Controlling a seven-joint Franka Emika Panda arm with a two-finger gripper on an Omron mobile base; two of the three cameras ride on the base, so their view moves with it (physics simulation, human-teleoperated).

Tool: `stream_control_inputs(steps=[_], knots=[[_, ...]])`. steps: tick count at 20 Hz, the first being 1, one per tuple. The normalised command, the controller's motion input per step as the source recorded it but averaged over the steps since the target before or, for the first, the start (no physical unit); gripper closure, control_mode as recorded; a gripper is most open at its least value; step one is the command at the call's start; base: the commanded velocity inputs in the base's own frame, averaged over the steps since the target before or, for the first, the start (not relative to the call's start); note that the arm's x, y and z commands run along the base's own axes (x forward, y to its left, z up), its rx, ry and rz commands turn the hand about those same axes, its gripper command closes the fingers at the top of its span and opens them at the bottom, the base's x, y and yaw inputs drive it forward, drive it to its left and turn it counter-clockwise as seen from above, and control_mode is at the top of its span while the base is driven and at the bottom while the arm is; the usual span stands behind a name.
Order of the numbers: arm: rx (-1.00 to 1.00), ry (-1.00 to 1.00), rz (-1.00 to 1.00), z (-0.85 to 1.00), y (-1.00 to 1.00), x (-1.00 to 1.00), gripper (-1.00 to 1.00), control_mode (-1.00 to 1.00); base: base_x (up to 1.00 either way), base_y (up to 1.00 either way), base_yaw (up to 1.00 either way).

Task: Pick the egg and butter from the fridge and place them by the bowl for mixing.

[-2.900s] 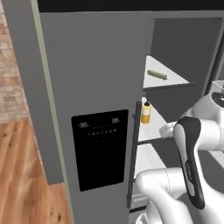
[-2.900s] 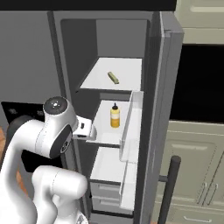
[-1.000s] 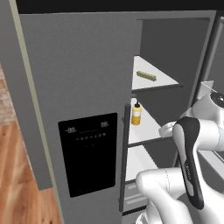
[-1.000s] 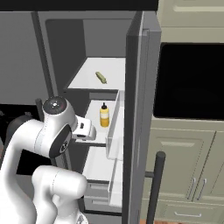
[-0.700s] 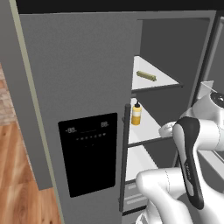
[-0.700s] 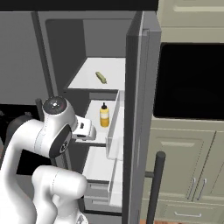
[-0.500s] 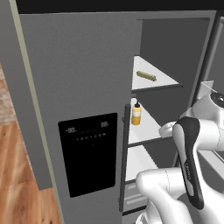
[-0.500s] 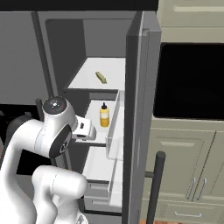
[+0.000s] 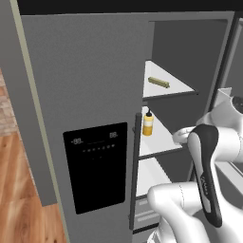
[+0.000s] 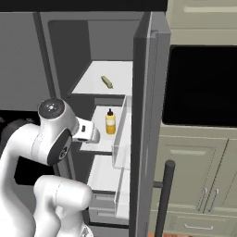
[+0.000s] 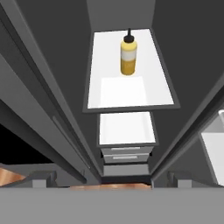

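Right base view: butter on shelf above jaws.

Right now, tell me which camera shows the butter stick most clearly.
The right base view: the butter lies in the open on the fridge's upper shelf, seen from above with nothing in front. The left base view also shows the butter, but more broadside, near the door. The hand view looks at the yellow bottle on another shelf.
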Motion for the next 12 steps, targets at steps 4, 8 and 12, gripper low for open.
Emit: stream_control_inputs(steps=[4,8,12], knots=[[0.0,-0.01,-0.09,0.49,0.02,0.07,-1.0,-1.0,0.0,0.0,0.0],[0.0,0.0,-0.07,0.51,-0.04,0.11,-1.0,-1.0,0.0,0.0,0.0],[0.0,0.0,0.0,0.35,-0.03,0.12,-1.0,-1.0,0.0,0.0,0.0]])
